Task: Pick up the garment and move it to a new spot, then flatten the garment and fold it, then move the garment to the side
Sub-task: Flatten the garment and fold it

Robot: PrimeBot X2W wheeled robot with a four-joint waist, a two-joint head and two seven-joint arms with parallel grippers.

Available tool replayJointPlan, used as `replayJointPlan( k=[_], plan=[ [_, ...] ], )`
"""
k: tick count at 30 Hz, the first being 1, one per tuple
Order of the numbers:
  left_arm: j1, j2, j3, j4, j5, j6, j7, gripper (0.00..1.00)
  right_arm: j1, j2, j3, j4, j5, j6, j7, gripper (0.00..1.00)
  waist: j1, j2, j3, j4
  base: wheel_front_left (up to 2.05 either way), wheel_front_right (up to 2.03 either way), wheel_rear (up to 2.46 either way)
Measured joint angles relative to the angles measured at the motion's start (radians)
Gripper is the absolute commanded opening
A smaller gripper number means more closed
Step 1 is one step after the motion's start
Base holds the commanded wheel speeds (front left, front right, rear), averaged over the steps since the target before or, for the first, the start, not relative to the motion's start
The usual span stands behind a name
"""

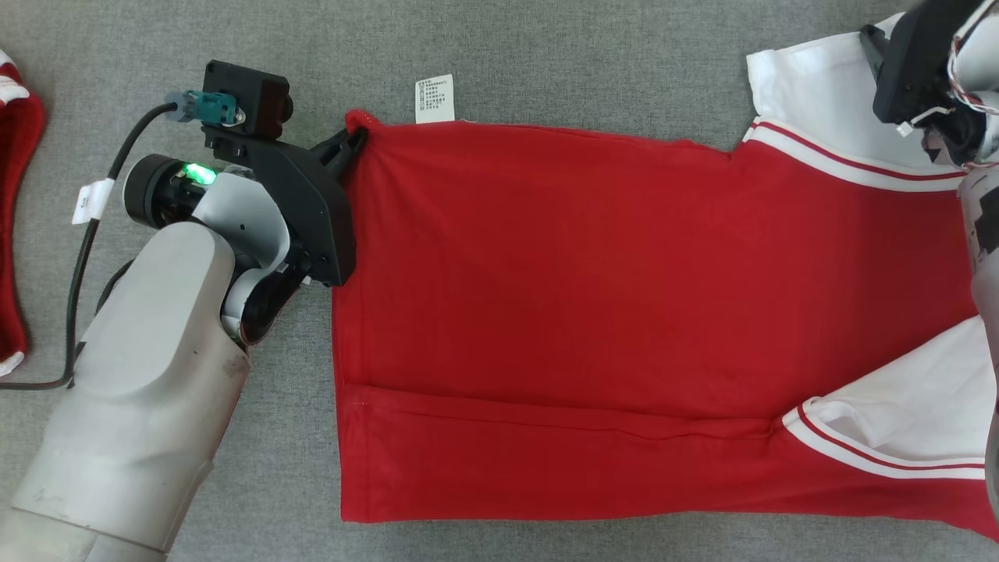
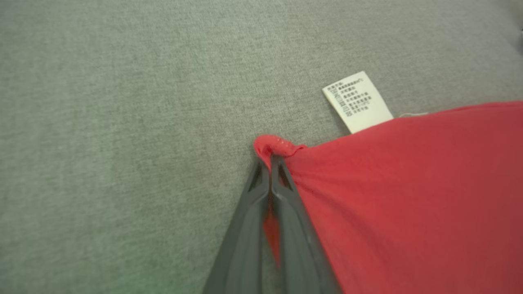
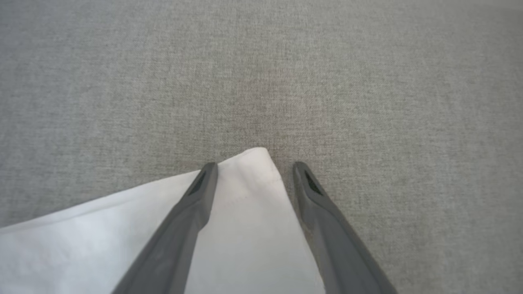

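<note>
The garment is a red shirt with white, red-striped sleeves, lying spread across the grey cloth surface with a white care label at its far edge. My left gripper is shut on the garment's far left corner, and the left wrist view shows that red corner bunched between the closed fingers. My right gripper stands open over the corner of a white sleeve, one finger on each side of it. In the head view the right wrist sits above the far right sleeve.
Another red garment with white trim lies at the left edge. A black cable runs along my left forearm. The grey surface extends beyond the garment's far edge.
</note>
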Motion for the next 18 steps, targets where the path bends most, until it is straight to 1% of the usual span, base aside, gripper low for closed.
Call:
replayJointPlan(
  k=[1, 3, 6, 10, 13, 16, 18],
  plan=[
    [0.0, 0.0, 0.0, -0.001, 0.0, 0.001, -0.001, 0.0, -0.004, 0.001, 0.014, 0.003, 0.0, 0.0, 0.006, 0.0, 0.0, 0.0, 0.002, 0.0, 0.0, 0.0, 0.0],
    [0.0, 0.001, 0.004, -0.001, -0.004, 0.004, -0.009, 0.0, -0.013, 0.002, 0.034, 0.009, 0.001, 0.0, 0.017, 0.0, 0.0, 0.0, 0.003, -0.003, 0.0, 0.0, 0.0],
    [-0.002, 0.006, 0.01, -0.005, -0.006, 0.01, -0.027, 0.0, -0.012, 0.003, 0.051, 0.007, 0.016, 0.001, -0.013, 0.0, 0.0001, 0.0001, 0.005, -0.009, 0.0, 0.0, 0.0],
    [-0.002, 0.015, 0.015, -0.007, 0.012, 0.038, -0.083, 0.0, -0.002, -0.001, 0.062, -0.003, 0.029, 0.001, -0.095, 0.0, 0.0004, 0.0004, 0.0, -0.017, 0.0, 0.0, 0.0],
    [0.0, 0.017, 0.017, -0.002, 0.039, 0.062, -0.151, 0.0, 0.011, -0.001, 0.076, -0.008, 0.057, 0.0, -0.155, 0.0, 0.0007, 0.0007, -0.009, -0.02, 0.0, 0.0, 0.0],
    [0.01, 0.012, 0.014, 0.007, 0.046, 0.067, -0.192, 0.0, 0.036, -0.004, 0.122, -0.027, 0.087, 0.0, -0.2, 0.0, 0.0007, 0.0006, -0.027, -0.019, 0.0, 0.0, 0.0],
    [0.029, 0.007, 0.011, 0.011, 0.045, 0.063, -0.213, 0.0, 0.061, -0.005, 0.157, -0.056, 0.133, 0.0, -0.219, 0.0, 0.0006, 0.0006, -0.043, -0.018, 0.0, 0.0, 0.0]
  ],
)
